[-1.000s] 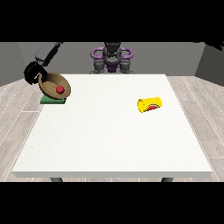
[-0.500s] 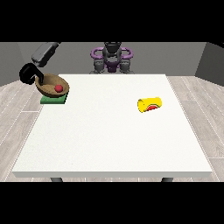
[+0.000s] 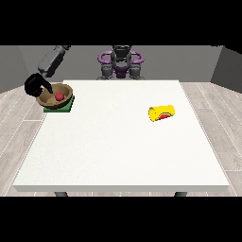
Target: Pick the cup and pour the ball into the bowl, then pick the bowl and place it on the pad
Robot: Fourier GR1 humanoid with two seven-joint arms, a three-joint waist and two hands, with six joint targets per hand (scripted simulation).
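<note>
Status: task near its end, by my reading. Ball (image 3: 59, 96) lies inside bowl (image 3: 56, 97); bowl rests on pad (image 3: 66, 107), so only release seems left. Hand at the view's left (image 3: 37, 85) sits at the bowl's outer rim; whether its fingers grip the rim cannot be told. Cup (image 3: 161, 113) lies on its side, well apart from the bowl. No readable writing or brand.

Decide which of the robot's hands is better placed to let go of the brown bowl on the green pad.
Its right hand, at the view's left: it is already at the brown bowl holding the red ball on the green pad. Only part of the other hand shows, at the top right edge.
</note>
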